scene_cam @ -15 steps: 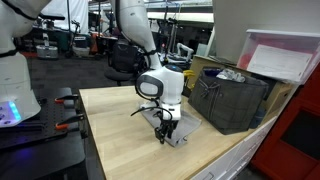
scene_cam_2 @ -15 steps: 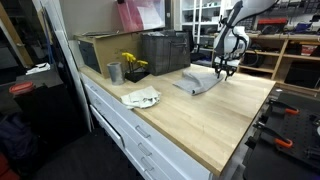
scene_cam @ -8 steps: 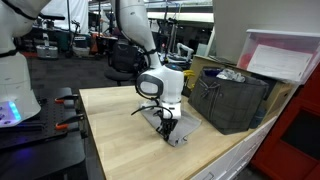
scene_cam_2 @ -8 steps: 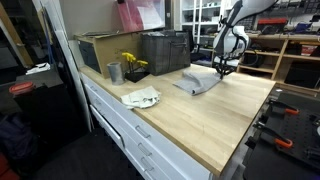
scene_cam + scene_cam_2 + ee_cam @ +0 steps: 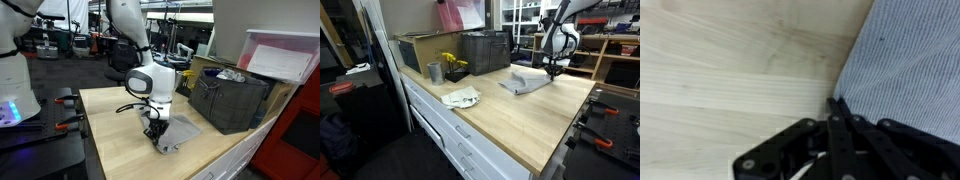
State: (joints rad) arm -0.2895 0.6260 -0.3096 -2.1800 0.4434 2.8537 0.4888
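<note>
gripper (image 5: 836, 108) clenched on corner of grey cloth (image 5: 910, 60); grasp made, cloth not yet lifted, spread on wooden table (image 5: 730, 60) ahead-right of tool.

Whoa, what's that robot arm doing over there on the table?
The robot arm is handling a grey cloth that lies on the wooden table. Its gripper is pinched shut on the cloth's edge, low against the tabletop. A black crate stands at the back of the table. A crumpled white rag lies apart from the cloth, near the table's front edge.
</note>
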